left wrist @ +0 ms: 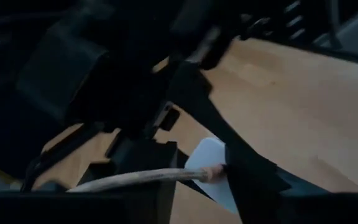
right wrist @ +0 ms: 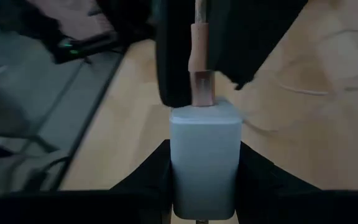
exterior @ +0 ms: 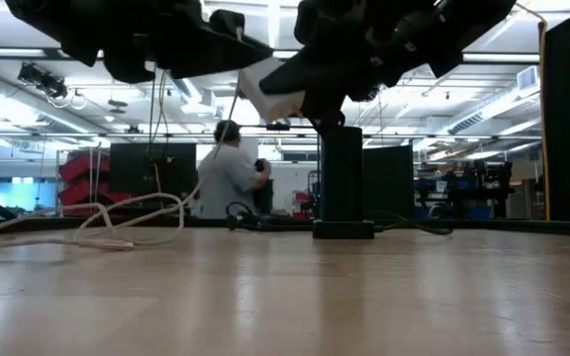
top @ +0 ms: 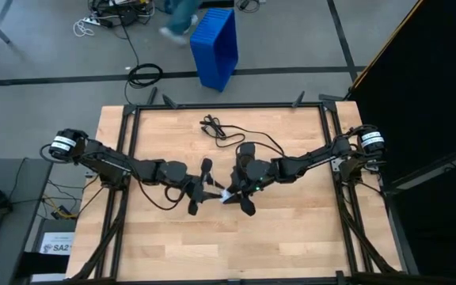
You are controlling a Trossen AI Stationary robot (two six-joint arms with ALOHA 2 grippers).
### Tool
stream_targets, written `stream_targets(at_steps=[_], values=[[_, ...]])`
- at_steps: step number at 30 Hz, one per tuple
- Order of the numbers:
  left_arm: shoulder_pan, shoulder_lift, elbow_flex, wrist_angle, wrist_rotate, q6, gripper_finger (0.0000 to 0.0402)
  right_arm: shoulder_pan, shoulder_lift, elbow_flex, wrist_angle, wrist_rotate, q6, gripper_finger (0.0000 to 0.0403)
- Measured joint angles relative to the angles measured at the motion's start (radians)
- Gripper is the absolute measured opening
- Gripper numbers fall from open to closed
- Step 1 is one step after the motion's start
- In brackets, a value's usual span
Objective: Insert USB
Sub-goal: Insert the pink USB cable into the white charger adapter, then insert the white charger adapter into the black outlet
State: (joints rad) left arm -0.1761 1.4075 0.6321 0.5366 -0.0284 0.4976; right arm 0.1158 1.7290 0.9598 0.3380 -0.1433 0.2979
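A white charger block (right wrist: 204, 155) hangs above the table's middle (top: 229, 195), with my right gripper (right wrist: 204, 177) shut on it. A copper-coloured USB plug (right wrist: 202, 87) sits in the block's far face. Its light cable (left wrist: 135, 180) runs back past my left gripper (top: 208, 192) and droops to the table (exterior: 127, 222). My left gripper faces the block from the table's left. It is open, with its fingers on either side of the cable just behind the plug. Whether they touch the cable, I cannot tell. My right gripper pinches the charger block by its two opposite side faces (right wrist: 178, 168) between its two fingers (right wrist: 145, 183). The fingers come nearly level from the table's right. The block is lifted clear of the table (exterior: 280, 94), its plugged face toward the left arm.
A black upright block (exterior: 344, 178) with a black cord (top: 216, 128) stands on the table's far middle. Bare wood lies toward the near edge (top: 236, 253). A blue bin (top: 216, 47) is on the floor beyond the table. A person (exterior: 228, 173) stands in the room behind.
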Motion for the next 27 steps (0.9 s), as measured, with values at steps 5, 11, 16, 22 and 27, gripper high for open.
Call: stream_targets(at_steps=[5, 11, 16, 22, 27], values=[[0.001, -0.023, 0.004, -0.085, -0.089, -0.013, 0.0161, -0.007, -0.002, 0.007, -0.017, 0.092, -0.014, 0.0086], [0.0, -0.069, 0.004, -0.147, -0.138, -0.052, 0.0177, -0.007, -0.008, 0.008, -0.014, 0.121, -0.073, 0.0086], [0.0, -0.07, 0.003, -0.15, -0.143, -0.078, 0.0179, 0.0, -0.008, 0.013, -0.017, 0.173, -0.188, 0.0086], [0.001, -0.071, 0.003, -0.15, -0.144, -0.082, 0.0179, 0.0, -0.007, 0.033, -0.053, 0.179, -0.225, 0.0086], [0.004, -0.071, 0.003, -0.14, -0.105, -0.06, 0.0179, -0.019, -0.006, 0.063, -0.107, 0.048, -0.158, 0.0086]])
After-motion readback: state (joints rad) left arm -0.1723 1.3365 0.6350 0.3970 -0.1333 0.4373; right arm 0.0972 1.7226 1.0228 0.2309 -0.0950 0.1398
